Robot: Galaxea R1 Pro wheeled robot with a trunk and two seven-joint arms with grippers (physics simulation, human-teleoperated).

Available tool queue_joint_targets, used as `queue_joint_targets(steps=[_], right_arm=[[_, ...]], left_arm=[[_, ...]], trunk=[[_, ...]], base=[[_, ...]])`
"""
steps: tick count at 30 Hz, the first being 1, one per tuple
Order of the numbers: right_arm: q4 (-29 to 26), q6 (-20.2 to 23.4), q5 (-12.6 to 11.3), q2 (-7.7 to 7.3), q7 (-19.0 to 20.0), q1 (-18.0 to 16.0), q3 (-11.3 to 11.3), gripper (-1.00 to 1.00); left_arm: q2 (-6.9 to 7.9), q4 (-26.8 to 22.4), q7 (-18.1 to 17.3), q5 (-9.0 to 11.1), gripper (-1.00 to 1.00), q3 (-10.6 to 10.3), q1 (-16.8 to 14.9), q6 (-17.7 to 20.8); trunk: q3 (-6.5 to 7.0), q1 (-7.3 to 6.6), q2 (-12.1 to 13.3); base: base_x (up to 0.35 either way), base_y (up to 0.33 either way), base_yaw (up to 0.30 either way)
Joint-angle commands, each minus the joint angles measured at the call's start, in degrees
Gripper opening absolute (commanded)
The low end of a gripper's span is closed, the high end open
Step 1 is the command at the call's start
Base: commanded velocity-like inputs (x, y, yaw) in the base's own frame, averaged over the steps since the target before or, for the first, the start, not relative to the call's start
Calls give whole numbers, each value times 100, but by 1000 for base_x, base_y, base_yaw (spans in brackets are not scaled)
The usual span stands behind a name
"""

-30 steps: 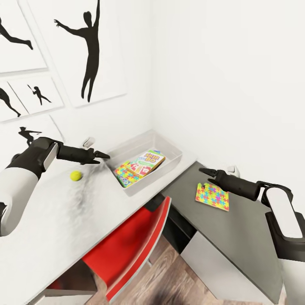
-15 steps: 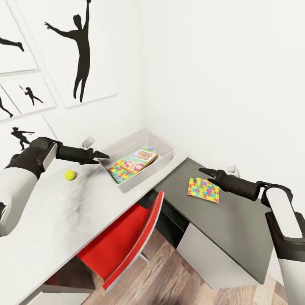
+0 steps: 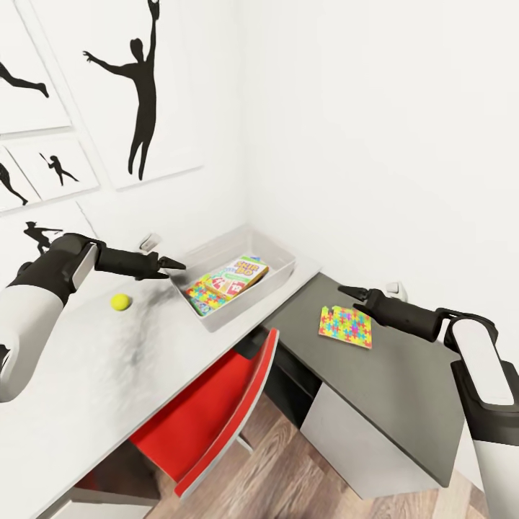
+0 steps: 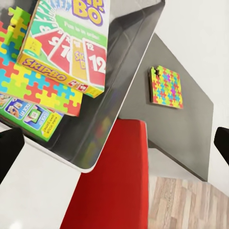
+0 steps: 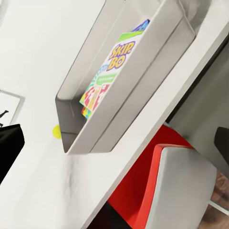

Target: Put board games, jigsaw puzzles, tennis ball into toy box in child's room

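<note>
My left gripper hangs at the middle left of the head view, empty, its tip just beside the near corner of the toy box. In the left wrist view the two dark fingers stand at the far edges of the frame, so the jaws are wide apart. The tennis ball lies on the pale top of the table, lower and to the left of this gripper, apart from it.

Inside the toy box I see the Skip-Bo game lying on top of a jigsaw puzzle, and under that puzzle the blue board game shows at one corner.

My right gripper is at the middle right of the head view, above the dark-grey lower section of the table. It holds nothing; in the right wrist view its fingers also sit at the frame edges, so these jaws are wide too. The second jigsaw puzzle lies flat on the dark section, just below the gripper tip in the frame. I cannot tell if the tip touches it.

A red chair stands under the table, below the toy box.
</note>
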Motion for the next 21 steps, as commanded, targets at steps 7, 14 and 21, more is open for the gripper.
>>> queue_joint_targets(steps=[7, 14, 21], right_arm=[[-4, 25, -23, 23, -25, -6, -1, 100], [-4, 25, -20, 33, -25, -5, 7, 100], [-14, 25, -22, 42, -25, -1, 15, 100]], left_arm=[[8, -1, 12, 58, 100, -42, -7, 37], [8, -1, 12, 50, 100, -42, -7, 37], [8, -1, 12, 49, 100, -48, -7, 31]], trunk=[[56, 4, -11], [123, 4, -11], [190, 4, -11]], base=[[0, 0, 0], [0, 0, 0], [0, 0, 0]])
